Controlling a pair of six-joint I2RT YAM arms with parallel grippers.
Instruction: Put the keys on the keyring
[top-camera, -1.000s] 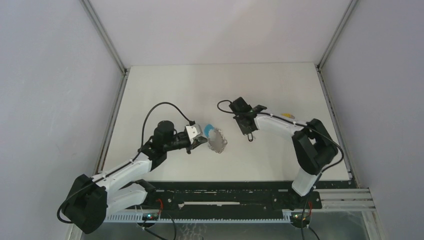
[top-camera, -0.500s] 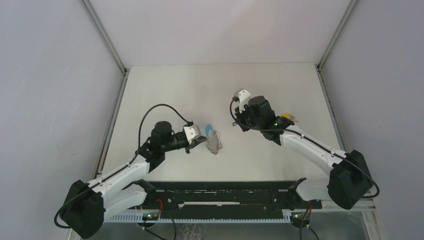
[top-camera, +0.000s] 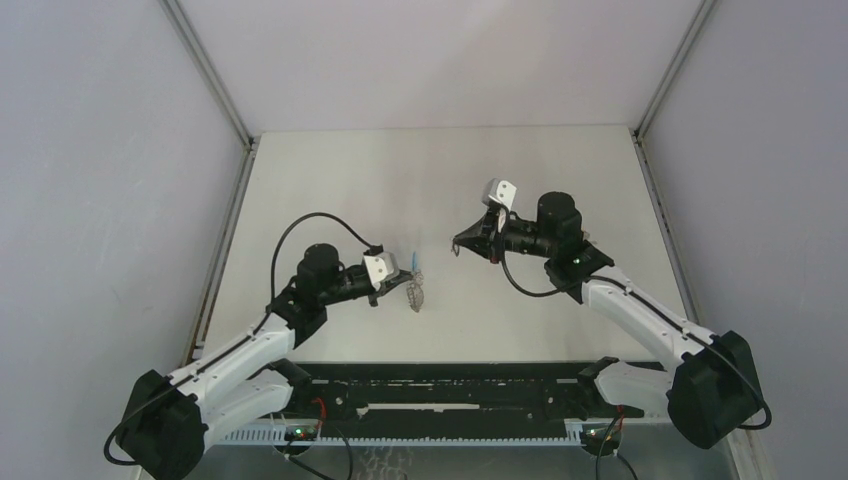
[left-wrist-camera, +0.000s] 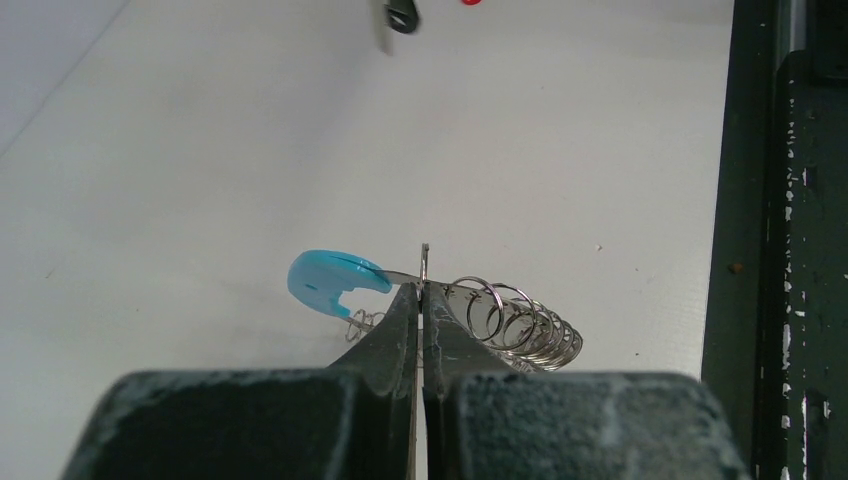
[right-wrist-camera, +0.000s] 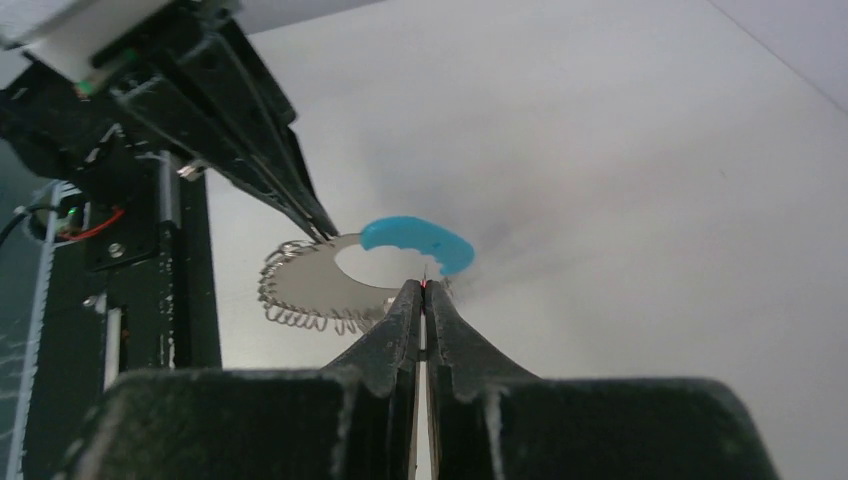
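The keyring (top-camera: 417, 293) is a silvery loop of small rings with a light blue band (left-wrist-camera: 330, 280). My left gripper (top-camera: 405, 283) is shut on it and holds it edge-on above the table; the left wrist view (left-wrist-camera: 424, 290) shows the jaws pinching its thin metal just right of the band. My right gripper (top-camera: 458, 246) points left at the keyring, a short gap away. Its jaws are shut (right-wrist-camera: 424, 288) on a thin key, only a red sliver showing at the tips. The keyring (right-wrist-camera: 310, 280) lies straight ahead of it. The other keys are hidden.
A small dark piece (left-wrist-camera: 400, 15) and a red speck (left-wrist-camera: 470, 2) show at the top edge of the left wrist view. The black rail (top-camera: 450, 385) runs along the table's near edge. Metal frame posts (top-camera: 205, 70) stand at the back corners.
My right arm has swung out to the right and its gripper has turned to point left at the keyring. My left gripper has turned the keyring edge-on.
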